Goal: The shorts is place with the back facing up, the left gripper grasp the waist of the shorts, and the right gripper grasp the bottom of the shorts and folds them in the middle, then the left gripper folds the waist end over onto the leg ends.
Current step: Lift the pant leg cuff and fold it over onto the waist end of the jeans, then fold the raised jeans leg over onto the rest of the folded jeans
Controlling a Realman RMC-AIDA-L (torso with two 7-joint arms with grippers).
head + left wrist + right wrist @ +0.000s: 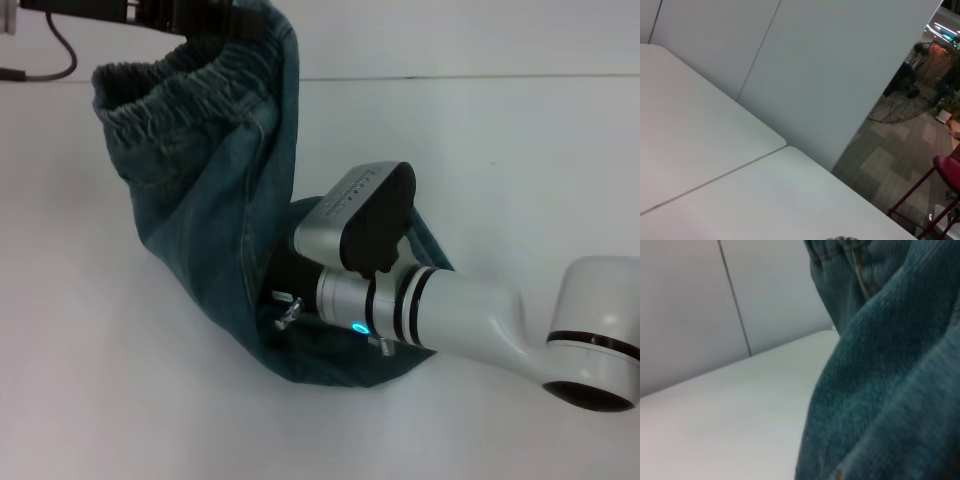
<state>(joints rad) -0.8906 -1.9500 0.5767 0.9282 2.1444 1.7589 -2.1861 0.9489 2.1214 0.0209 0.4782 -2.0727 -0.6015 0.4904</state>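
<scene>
In the head view the right arm's white forearm enters from the lower right of the frame and runs toward the centre; its wrist carries a black camera block, and the right gripper [283, 300] at its end is buried in the lower folds of the shorts [215, 240], so whether its fingers are spread or closed cannot be told. The denim lies bunched under and around that wrist near the lower middle of the frame, resting on the white table [100, 380]; from there the cloth rises as a twisted column toward the upper left. At the top of that column the waist of the shorts [175, 75], gathered and ruffled, hangs lifted off the table; the left gripper [205, 15] is a dark shape at the upper edge of the frame, right at the waistband, its fingers nearly closed on the cloth, holding it up. In the right wrist view blue-green denim fills the right half, close to the lens; behind it lie the table and a pale wall. The left wrist view shows only the table, the wall and a room beyond.
</scene>
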